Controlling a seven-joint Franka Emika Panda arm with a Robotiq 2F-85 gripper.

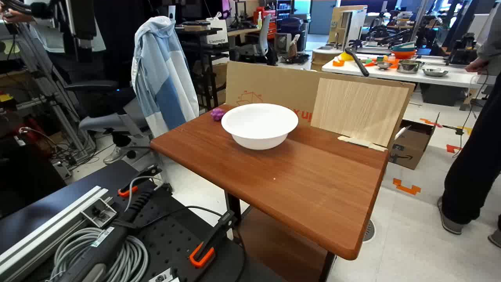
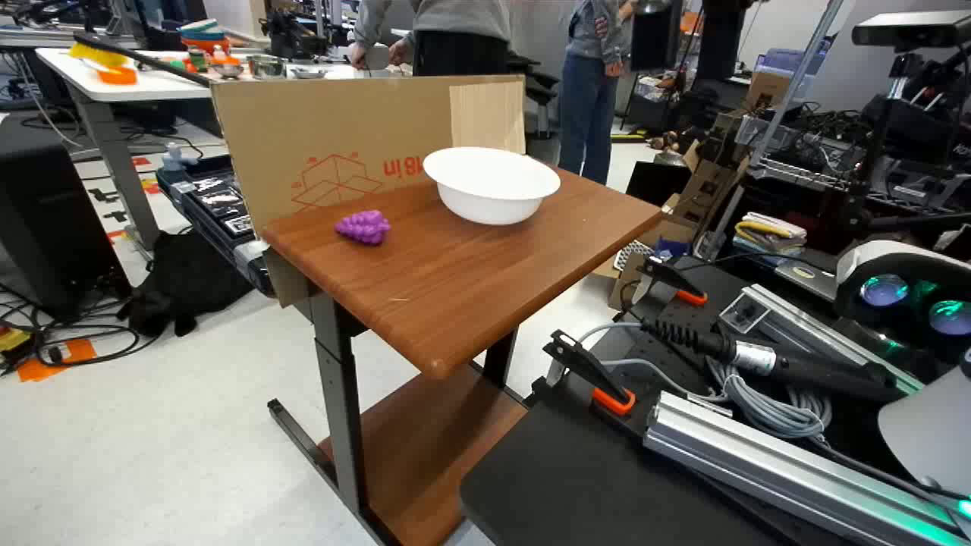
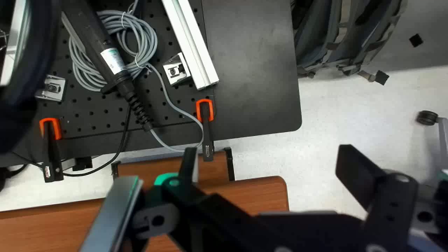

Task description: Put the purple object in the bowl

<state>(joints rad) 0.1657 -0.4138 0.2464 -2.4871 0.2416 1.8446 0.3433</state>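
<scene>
The purple object (image 1: 217,114) is a small bumpy purple lump near one end of the brown table; an exterior view also shows it (image 2: 364,227) lying there. The white bowl (image 1: 260,141) stands upright on the same table, and it shows again in an exterior view (image 2: 497,211) with a gap between it and the lump. My gripper (image 3: 269,164) is open in the wrist view, its fingers wide apart with nothing between them. It is off beside the table, away from both things. The lump and bowl are out of the wrist view.
The brown table (image 1: 313,184) has a cardboard sheet (image 2: 334,129) standing along its back edge. A black workbench (image 3: 252,63) adjoins it, with orange-tipped clamps (image 3: 205,112), a metal rail (image 3: 192,45) and coiled grey cable (image 3: 147,42). People stand beyond the table.
</scene>
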